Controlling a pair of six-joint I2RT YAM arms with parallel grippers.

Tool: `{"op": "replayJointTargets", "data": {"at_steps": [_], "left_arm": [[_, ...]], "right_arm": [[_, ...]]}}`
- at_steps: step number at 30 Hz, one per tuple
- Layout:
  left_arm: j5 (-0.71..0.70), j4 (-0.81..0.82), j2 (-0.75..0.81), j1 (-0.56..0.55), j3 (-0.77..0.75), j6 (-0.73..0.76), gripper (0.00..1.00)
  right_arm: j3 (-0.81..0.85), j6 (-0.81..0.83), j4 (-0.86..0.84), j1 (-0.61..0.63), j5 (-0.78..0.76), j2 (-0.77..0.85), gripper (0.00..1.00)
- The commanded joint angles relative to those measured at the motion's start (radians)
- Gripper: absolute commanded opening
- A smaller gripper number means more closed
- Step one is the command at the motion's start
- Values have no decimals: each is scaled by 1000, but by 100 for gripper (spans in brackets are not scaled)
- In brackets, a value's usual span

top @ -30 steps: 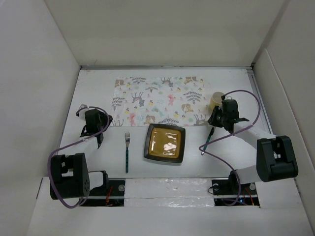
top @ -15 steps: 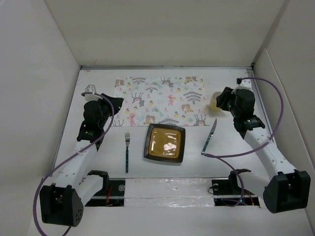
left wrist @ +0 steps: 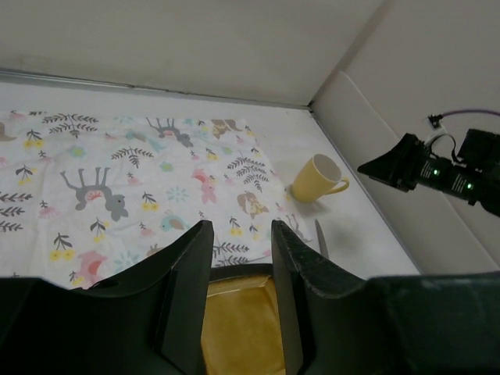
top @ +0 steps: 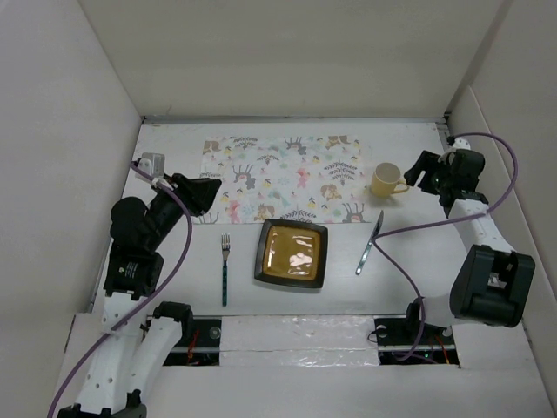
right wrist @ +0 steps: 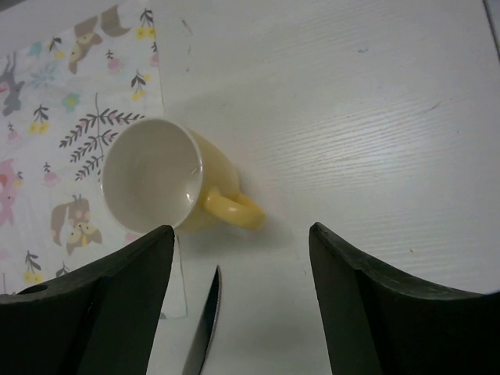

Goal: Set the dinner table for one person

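Your table (top: 409,144) is filling the space between the white walls, stretching out ahead of both arm bases and carrying everything. Toward its far middle the placemat (top: 283,178) is lying bare. The plate (top: 292,254) is sitting at the placemat's near edge, with the fork (top: 224,266) lying to its left and the knife (top: 372,241) to its right. The yellow mug (top: 384,180) is standing upright at the placemat's right edge.

Your right tool (top: 421,174) is hovering beside the mug, jaws wide and holding nothing. Your left tool (left wrist: 238,289) is hanging near the placemat's left edge, jaws narrow and empty.

Watch the right arm's purple cable (top: 418,228): it is trailing close by the knife and could drag it askew. A hurried close could clip the mug's handle and tip it.
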State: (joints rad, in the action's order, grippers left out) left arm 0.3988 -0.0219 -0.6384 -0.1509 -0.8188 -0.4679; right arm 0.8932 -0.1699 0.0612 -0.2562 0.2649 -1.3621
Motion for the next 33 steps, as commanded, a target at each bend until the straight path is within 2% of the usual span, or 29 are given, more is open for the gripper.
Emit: {"op": "replayJointTargets", "data": {"at_steps": [1,6,9,11,19,23,24,26,31,33], "left_arm": [[32,-47,8,-19,3,94,33],[2,-93,29,-38,0,140,33],[-29,-110,29,-38,-5,146,33],[-34,-112,37,-38,-3,147,33],[-49,-119,28,-38,-9,150,33],[-54,-121,28,-38,-5,152,33],[-57,-121,26,-38,-6,152,33],[-63,-125,19,-38,-11,155,33],[-83,-119,29,-38,-5,153,34],[-92,-122,26,-38,-5,153,34]], "right_arm": [[88,21,-23,21,123,-35,74],[154,9,-3,83,8,-104,73],[239,12,58,118,-15,-199,70],[268,17,72,150,-93,-251,70],[406,18,178,207,-242,-379,55],[415,17,180,233,-308,-399,33],[418,15,187,233,-308,-402,18],[408,-2,175,233,-326,-385,0],[427,-14,106,265,-333,-284,0],[516,-16,138,294,-317,-275,0]]}}
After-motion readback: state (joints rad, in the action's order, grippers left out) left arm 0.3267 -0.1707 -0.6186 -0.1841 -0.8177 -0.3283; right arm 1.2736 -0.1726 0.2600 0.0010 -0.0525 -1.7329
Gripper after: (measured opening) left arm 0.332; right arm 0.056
